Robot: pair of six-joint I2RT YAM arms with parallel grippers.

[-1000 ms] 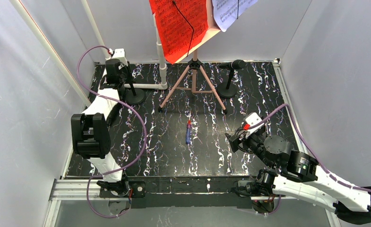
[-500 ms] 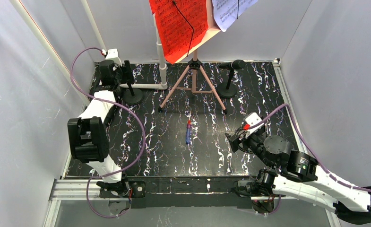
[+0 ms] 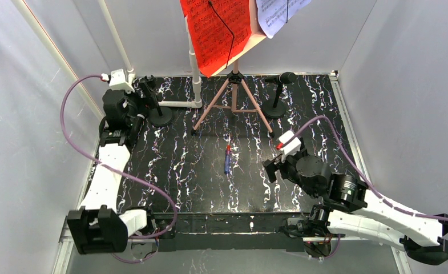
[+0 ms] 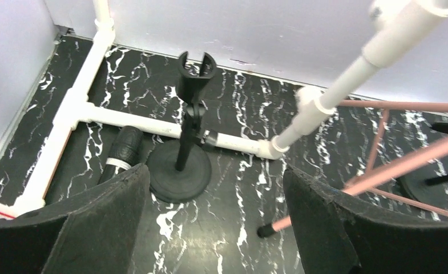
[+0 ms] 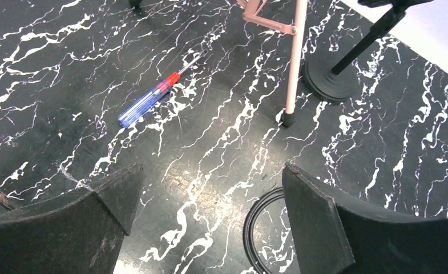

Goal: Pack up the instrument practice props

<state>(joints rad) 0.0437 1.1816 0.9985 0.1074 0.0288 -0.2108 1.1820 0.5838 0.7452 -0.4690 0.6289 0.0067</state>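
Bright, even, diffuse light from overhead; white walls (image 3: 404,85) bounce it, no hard shadows. Glossy tabletop (image 5: 221,114) carries pale grey sheen just ahead of right claw (image 5: 210,171). Fingers (image 5: 335,228) of that claw close to lens, soft-edged, underexposed. Left wrist view: left claw (image 4: 216,171) fingers equally dark and soft; white pipe (image 4: 392,34) up and right of it blurred, nearly blown out. Top view sharp at centre, walls splaying outward toward edges.
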